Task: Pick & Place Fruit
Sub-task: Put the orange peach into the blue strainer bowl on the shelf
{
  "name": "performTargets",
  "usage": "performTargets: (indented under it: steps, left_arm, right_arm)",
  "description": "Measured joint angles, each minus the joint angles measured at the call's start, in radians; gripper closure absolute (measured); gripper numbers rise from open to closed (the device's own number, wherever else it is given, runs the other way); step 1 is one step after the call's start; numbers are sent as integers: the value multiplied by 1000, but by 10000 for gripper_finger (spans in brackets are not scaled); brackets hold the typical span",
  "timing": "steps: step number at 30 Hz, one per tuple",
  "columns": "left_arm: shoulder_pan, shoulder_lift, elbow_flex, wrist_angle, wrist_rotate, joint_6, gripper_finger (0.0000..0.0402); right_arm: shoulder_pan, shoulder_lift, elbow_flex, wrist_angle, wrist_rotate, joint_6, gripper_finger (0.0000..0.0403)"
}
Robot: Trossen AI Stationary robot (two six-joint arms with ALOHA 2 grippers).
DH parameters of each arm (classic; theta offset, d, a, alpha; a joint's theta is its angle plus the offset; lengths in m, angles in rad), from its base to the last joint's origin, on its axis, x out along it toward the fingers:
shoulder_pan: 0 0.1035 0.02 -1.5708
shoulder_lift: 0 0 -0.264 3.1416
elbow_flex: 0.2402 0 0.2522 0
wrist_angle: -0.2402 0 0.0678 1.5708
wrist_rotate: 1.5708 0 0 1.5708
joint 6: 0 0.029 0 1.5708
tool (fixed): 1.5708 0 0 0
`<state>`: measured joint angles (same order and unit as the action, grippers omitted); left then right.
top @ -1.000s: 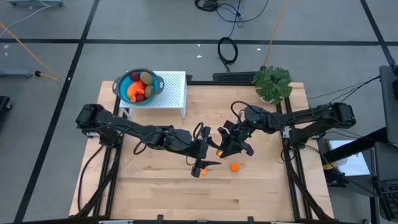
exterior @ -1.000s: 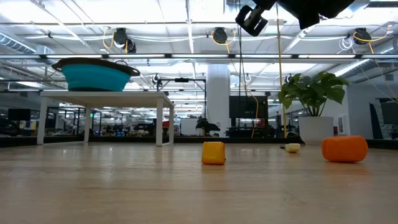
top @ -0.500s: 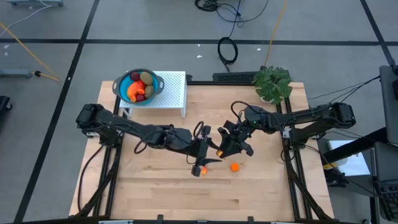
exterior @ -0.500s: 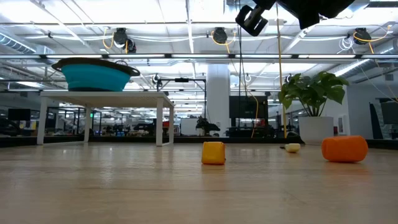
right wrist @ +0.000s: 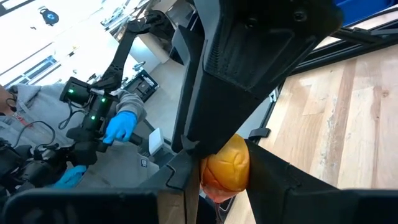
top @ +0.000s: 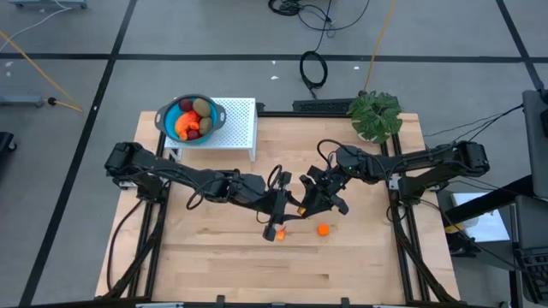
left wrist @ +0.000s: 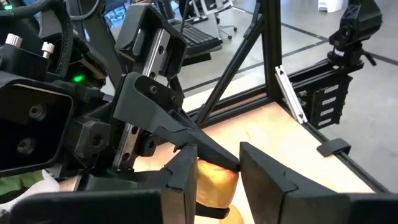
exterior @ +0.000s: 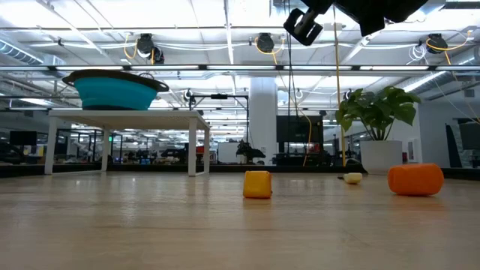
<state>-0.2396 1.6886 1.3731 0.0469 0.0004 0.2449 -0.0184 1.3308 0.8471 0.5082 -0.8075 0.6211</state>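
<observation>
A yellow-orange fruit piece (left wrist: 216, 184) hangs in the air over the middle of the table, between my two grippers. My left gripper (top: 288, 210) reaches in from the table's left and my right gripper (top: 306, 205) from the right. Both are shut on the piece, fingertip to fingertip. Below them an orange piece (top: 323, 229) and a smaller yellow-orange piece (top: 276, 233) lie on the wooden table (top: 214, 257). A teal bowl (top: 190, 118) with several fruits stands on a white stand (top: 240, 124) at the far left. My left gripper has the fruit piece between its two fingers, one finger (left wrist: 183, 177) on each side of the piece's near part (left wrist: 208, 186). The fingers come in about level from the table's left. The piece is clear of the table. My right gripper pinches the same fruit piece (right wrist: 225, 163) between its two fingers (right wrist: 180, 177), at their free ends. The fingers come in level from the table's right. The piece is lifted clear of the table.
A potted plant (top: 375, 114) stands at the table's far right corner. In the low view a small pale bit (exterior: 352, 178) lies beyond the two pieces (exterior: 257, 184) (exterior: 415, 180) on the table. A person with blue gloves (right wrist: 118, 127) is in the room beyond.
My left gripper has shut around the fruit piece that my right gripper holds up. Both arms have stayed in place, and the piece has not moved.
</observation>
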Motion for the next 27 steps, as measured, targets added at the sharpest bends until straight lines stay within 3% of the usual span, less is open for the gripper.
performTargets:
  steps: [12, 27]
  left_arm:
    - [6, -1, 0, -34, 49, 47, 260]
    - [11, -1, 0, -59, 21, 139, 259]
  right_arm:
    - [0, 0, 0, 1, -9, 23, 307]
    - [0, 0, 0, 45, -10, 82, 307]
